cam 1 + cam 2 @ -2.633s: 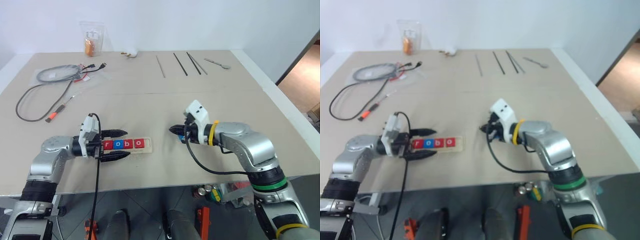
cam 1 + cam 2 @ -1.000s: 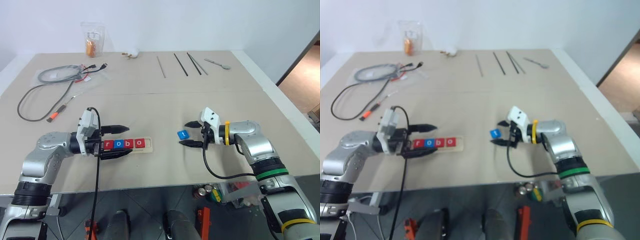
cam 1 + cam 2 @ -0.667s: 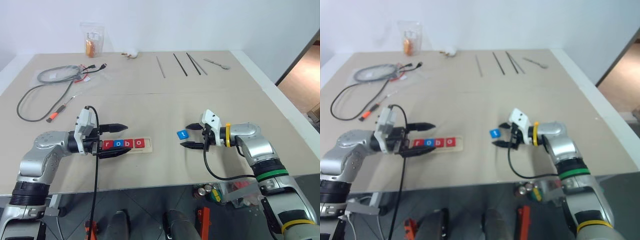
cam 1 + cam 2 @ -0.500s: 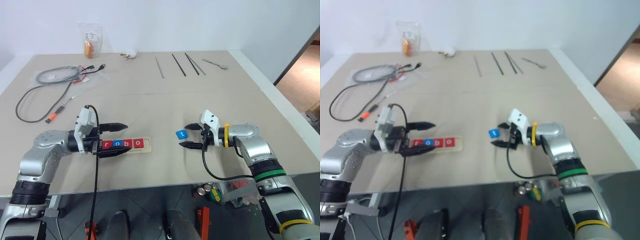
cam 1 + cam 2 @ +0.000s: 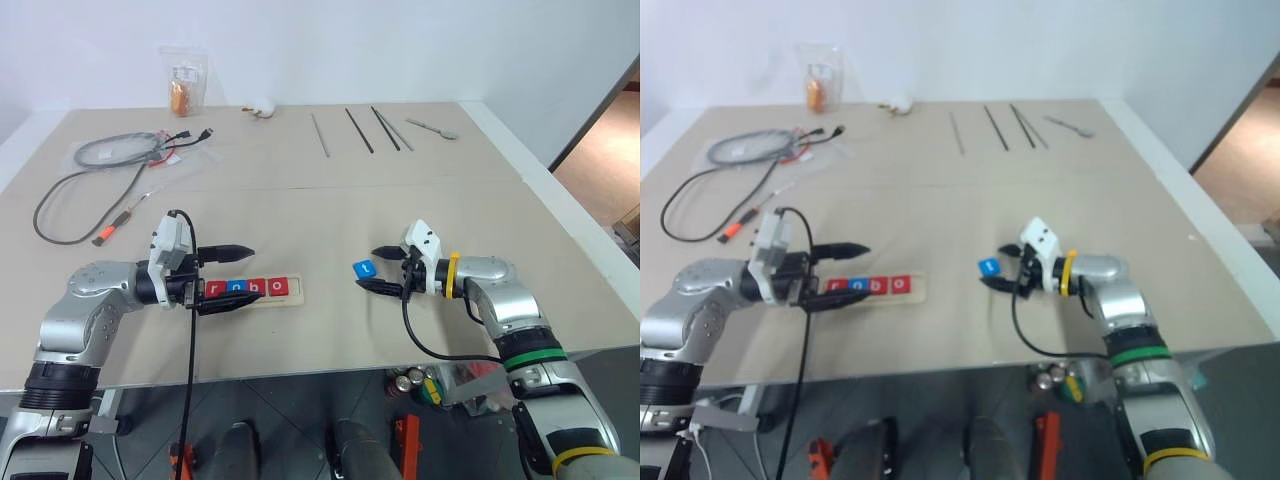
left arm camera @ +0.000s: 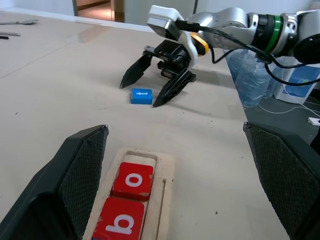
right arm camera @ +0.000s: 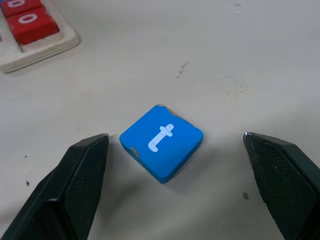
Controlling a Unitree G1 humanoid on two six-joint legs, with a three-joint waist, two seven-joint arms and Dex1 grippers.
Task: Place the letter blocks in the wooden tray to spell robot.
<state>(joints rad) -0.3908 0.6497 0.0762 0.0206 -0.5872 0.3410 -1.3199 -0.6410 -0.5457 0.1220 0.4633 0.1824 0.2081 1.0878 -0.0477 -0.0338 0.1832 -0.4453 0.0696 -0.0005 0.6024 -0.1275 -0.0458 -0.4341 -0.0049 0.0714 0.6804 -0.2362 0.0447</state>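
The blue t block [image 7: 161, 142] lay flat on the beige table [image 5: 450, 190] between the right gripper's [image 5: 381, 269] spread fingers, untouched, while the left gripper [image 5: 232, 281] stood open around the wooden tray [image 5: 296, 291]

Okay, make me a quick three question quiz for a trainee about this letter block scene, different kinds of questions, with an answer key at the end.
1. True or false: the blue t block already sits in the wooden tray.
2. Multiple choice: the right end effector is A) shut on the t block, B) open with a finger on either side of the t block, C) open over the tray.
3. Fill in: the tray holds four blocks, reading r, o, b, ___.

Key: 1 false, it lies on the table apart from the tray. 2 B. 3 o.
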